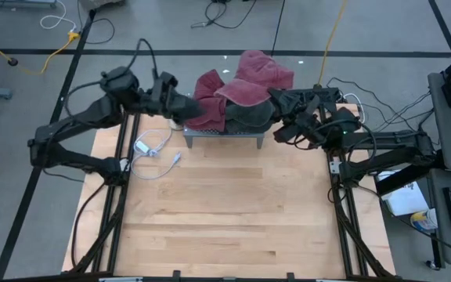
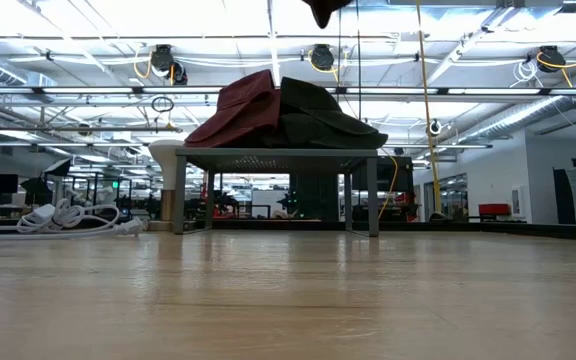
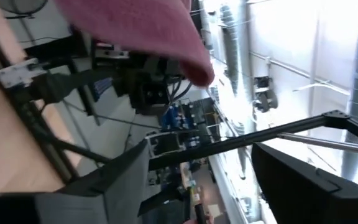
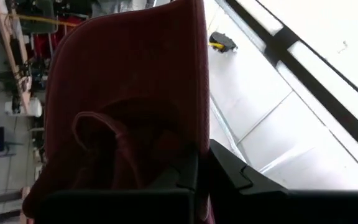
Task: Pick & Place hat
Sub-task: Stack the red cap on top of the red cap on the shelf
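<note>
Hat [image 1: 233,94] is held up high above the small stand [image 1: 225,135] by the closed right claw [image 1: 276,106], gripping it; left claw [image 1: 185,110] is opened beside it.

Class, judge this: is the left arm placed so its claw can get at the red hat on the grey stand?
No. The left claw stands open high above the red hat on the stand, pointing sideways.

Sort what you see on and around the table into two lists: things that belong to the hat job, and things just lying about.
Job:
maroon hat
dark hat
grey stand
left gripper, open
right gripper, shut on maroon hat

Lying about:
white cable
</note>
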Action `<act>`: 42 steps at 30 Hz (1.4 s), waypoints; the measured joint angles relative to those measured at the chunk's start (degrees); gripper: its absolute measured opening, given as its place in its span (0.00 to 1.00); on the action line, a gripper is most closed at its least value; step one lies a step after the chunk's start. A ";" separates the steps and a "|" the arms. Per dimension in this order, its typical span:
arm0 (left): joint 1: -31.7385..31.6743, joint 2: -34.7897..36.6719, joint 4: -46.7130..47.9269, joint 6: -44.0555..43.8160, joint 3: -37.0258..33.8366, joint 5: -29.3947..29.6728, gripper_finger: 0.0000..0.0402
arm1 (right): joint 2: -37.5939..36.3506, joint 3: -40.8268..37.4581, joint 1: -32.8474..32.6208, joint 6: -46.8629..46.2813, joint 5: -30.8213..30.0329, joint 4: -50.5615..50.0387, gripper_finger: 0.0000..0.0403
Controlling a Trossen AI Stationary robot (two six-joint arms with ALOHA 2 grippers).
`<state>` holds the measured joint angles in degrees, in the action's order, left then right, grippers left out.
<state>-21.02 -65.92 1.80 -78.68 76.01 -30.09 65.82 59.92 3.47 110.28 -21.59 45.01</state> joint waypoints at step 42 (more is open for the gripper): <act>-0.33 -11.79 -23.07 -11.90 -0.04 0.09 0.28 | 0.00 0.00 -1.31 1.44 0.46 -6.50 0.03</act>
<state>-21.34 -77.71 -21.28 -90.59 75.96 -30.00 65.82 59.92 2.16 111.72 -21.14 38.51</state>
